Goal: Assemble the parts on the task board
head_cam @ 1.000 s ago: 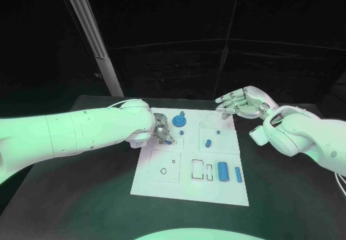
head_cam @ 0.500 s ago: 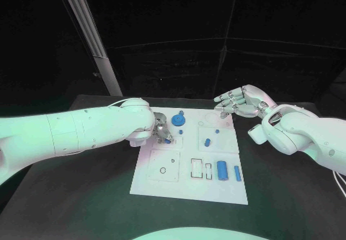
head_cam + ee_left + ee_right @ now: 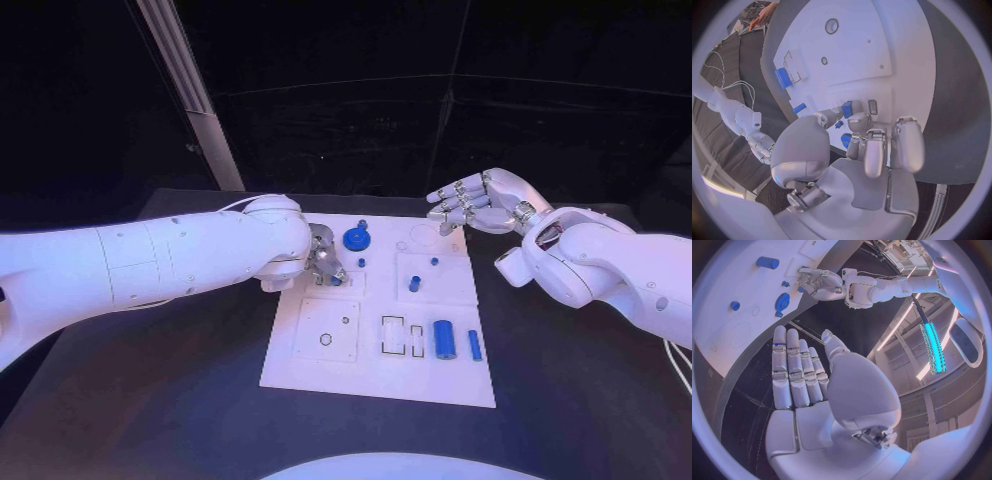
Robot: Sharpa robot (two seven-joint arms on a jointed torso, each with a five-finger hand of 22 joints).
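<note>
Left hand (image 3: 320, 262) pinching a small blue part (image 3: 846, 108) at the task board (image 3: 378, 362), frame centre-left; right hand (image 3: 480, 203) empty, fingers apart, upper right.

My worry: the part is mostly hidden by my fingers, so I can't tell its alignment; pushed in tilted it could jam, or slip and roll across the smooth white board. Blue gear (image 3: 356, 240) sits just beside, could get nudged. Black counter (image 3: 173, 400), dark room behind, pale pole (image 3: 188, 90) upper left.

The left hand (image 3: 320, 262) hides most of the small blue part (image 3: 846, 109) under its fingers.
</note>
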